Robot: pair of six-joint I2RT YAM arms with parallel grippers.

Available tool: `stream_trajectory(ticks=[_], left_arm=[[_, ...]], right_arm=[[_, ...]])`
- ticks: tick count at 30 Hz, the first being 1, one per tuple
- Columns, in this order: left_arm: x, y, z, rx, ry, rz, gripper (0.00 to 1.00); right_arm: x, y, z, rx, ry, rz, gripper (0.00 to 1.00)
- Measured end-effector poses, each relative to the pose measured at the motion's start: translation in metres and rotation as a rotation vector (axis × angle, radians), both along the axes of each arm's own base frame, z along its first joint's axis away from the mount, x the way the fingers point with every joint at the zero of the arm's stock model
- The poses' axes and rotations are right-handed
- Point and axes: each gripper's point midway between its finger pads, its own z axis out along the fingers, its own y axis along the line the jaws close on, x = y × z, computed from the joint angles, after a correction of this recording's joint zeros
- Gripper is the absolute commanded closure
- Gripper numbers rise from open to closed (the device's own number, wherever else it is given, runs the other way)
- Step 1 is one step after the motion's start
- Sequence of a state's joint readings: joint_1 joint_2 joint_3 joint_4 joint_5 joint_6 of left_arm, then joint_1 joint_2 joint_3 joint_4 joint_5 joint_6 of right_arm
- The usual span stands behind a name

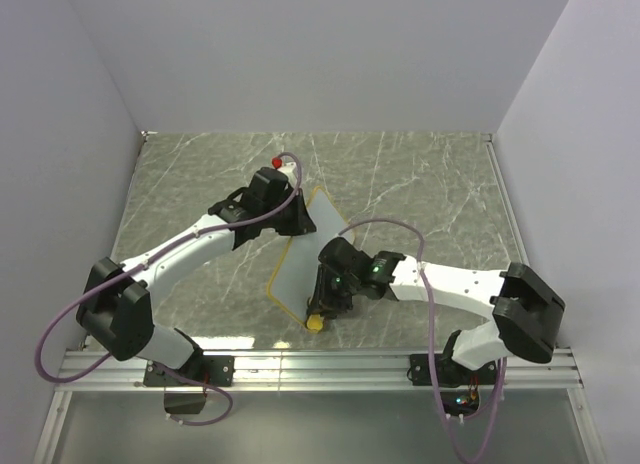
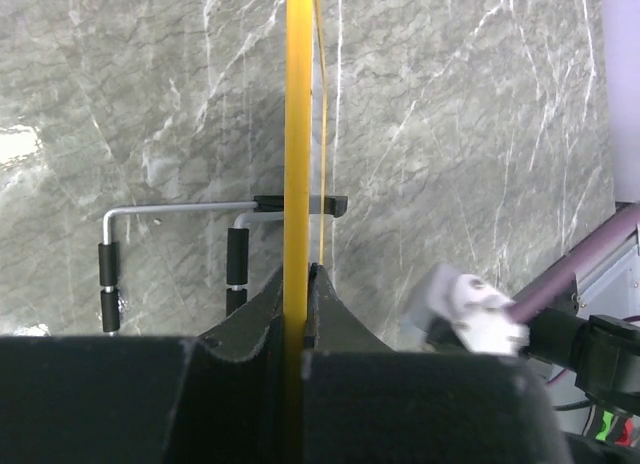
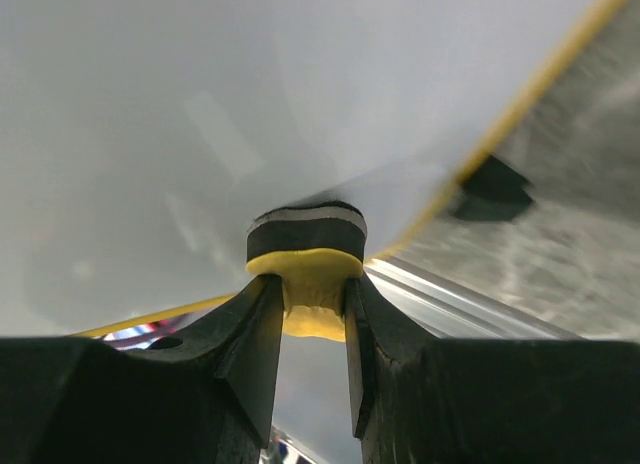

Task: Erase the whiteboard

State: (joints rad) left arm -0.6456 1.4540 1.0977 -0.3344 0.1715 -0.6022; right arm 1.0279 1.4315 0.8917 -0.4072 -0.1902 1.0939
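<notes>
The whiteboard [image 1: 303, 252], white with a thin yellow frame, stands tilted in the middle of the table. My left gripper [image 1: 296, 220] is shut on its far top edge; in the left wrist view the yellow frame [image 2: 297, 134] runs edge-on between the jaws, with the wire stand [image 2: 170, 209] behind. My right gripper [image 1: 322, 306] is shut on the small yellow eraser [image 3: 312, 276], whose dark felt pad [image 3: 305, 232] presses on the white board face [image 3: 200, 104] near its lower edge. The yellow end of the eraser [image 1: 314, 323] shows below the gripper. No scribble is visible.
The marble tabletop [image 1: 420, 184] surrounds the board. A metal rail [image 1: 320, 364] runs along the near edge. A small red knob [image 1: 277, 163] sits on the left arm's wrist. A black foot [image 3: 492, 187] of the board shows at the right.
</notes>
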Motion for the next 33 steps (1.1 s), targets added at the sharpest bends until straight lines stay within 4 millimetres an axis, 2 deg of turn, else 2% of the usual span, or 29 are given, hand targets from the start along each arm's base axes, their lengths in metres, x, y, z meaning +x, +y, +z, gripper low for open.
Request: stream_trajectory(ticks=[4, 7, 10, 12, 13, 15, 17, 18, 21, 24, 27, 33], left_arm=[[0.001, -0.003, 0.001, 0.001, 0.0, -0.009, 1.0], [0.003, -0.004, 0.002, 0.0, -0.006, -0.005, 1.0], [0.004, -0.005, 0.002, -0.001, -0.009, 0.001, 1.0], [0.004, -0.005, 0.003, -0.001, -0.009, 0.004, 0.99], [0.004, -0.005, 0.003, 0.001, -0.008, 0.007, 0.9], [0.003, -0.005, 0.004, 0.006, -0.008, 0.012, 0.78], [0.004, -0.001, 0.001, 0.033, -0.011, 0.026, 0.68], [0.004, 0.001, 0.0, 0.045, -0.009, 0.033, 0.67], [0.003, 0.01, -0.007, 0.095, 0.002, 0.055, 0.59], [-0.003, 0.018, -0.015, 0.138, 0.029, 0.058, 0.53], [-0.012, 0.02, -0.021, 0.161, 0.061, 0.045, 0.51], [-0.024, 0.022, -0.027, 0.191, 0.096, 0.027, 0.46]], right_arm=[[-0.014, -0.012, -0.019, -0.055, 0.038, 0.002, 1.0], [-0.013, -0.02, -0.014, -0.068, 0.009, -0.019, 1.0], [-0.005, -0.03, 0.008, -0.048, -0.063, -0.057, 1.0], [0.003, -0.041, 0.033, -0.022, -0.128, -0.093, 1.0], [0.009, -0.047, 0.047, -0.007, -0.16, -0.119, 1.0], [0.024, -0.062, 0.072, 0.028, -0.231, -0.177, 1.0], [0.039, -0.085, 0.084, 0.041, -0.277, -0.245, 1.0], [0.045, -0.097, 0.085, 0.038, -0.291, -0.279, 1.0], [0.058, -0.142, 0.07, -0.037, -0.308, -0.383, 1.0], [0.054, -0.171, 0.046, -0.134, -0.28, -0.415, 1.0], [0.05, -0.186, 0.026, -0.191, -0.253, -0.425, 1.0], [0.036, -0.2, -0.022, -0.272, -0.164, -0.42, 1.0]])
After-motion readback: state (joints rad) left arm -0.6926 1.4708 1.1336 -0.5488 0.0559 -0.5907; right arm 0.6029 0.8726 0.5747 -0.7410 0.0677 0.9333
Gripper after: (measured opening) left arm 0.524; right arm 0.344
